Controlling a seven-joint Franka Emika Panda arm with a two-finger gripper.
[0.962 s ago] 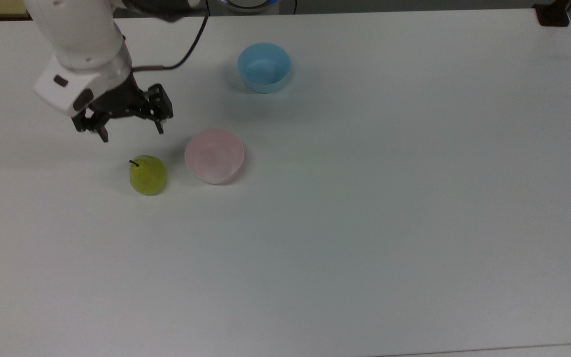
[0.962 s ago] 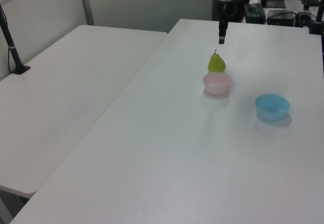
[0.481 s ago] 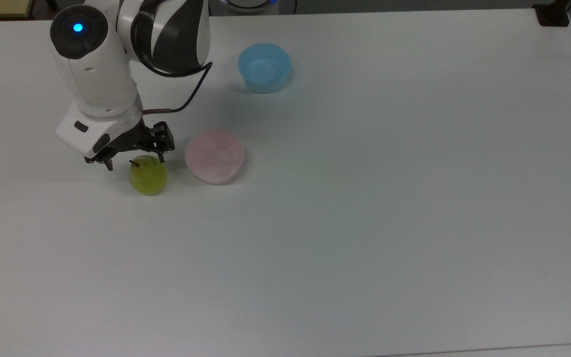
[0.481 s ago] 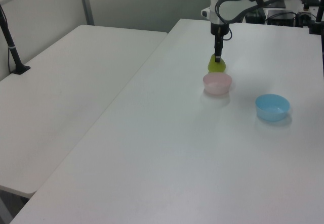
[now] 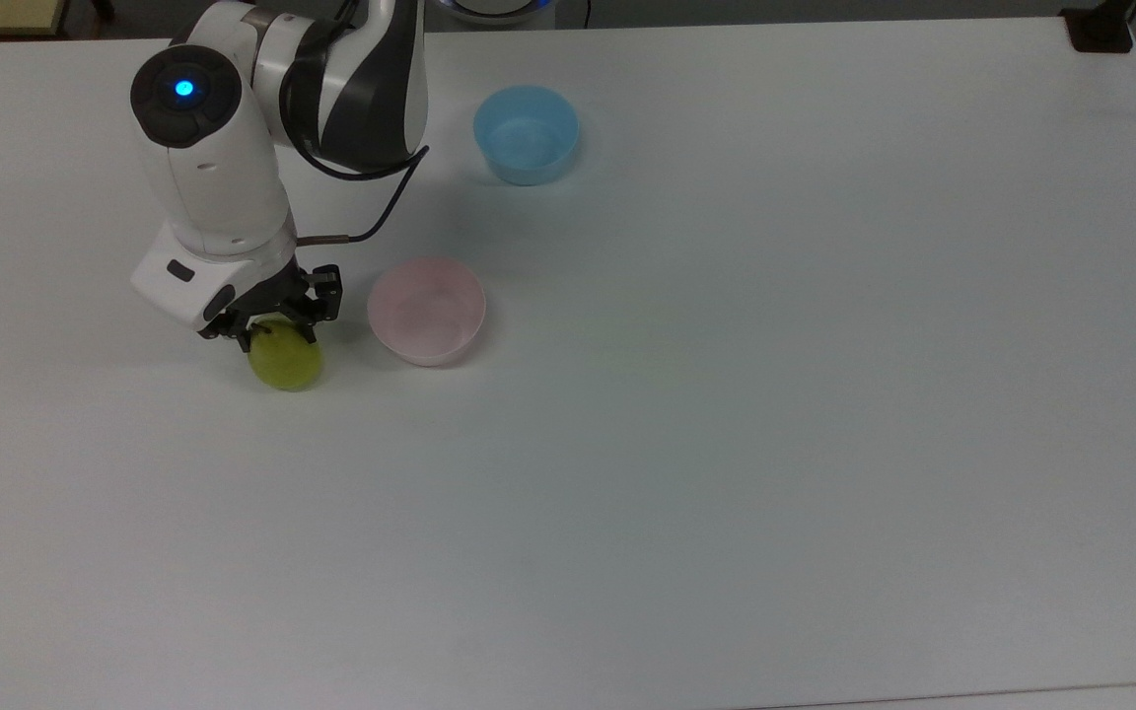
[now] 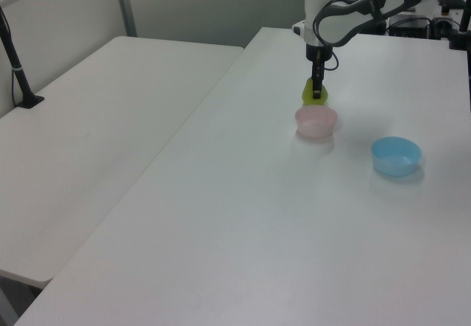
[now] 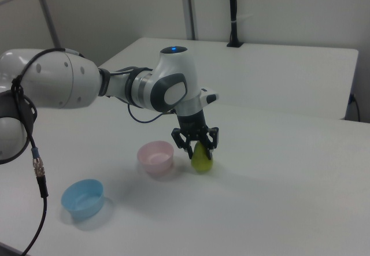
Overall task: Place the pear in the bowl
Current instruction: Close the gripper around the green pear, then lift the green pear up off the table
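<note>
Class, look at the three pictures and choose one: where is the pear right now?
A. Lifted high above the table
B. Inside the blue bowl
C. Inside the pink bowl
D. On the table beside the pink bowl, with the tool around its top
D: the pear sits on the white table next to the pink bowl, with the tool lowered over its top; the blue bowl holds nothing.

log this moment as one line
phase: grasping | hand astride pear, open | pear on table | pink bowl empty
</note>
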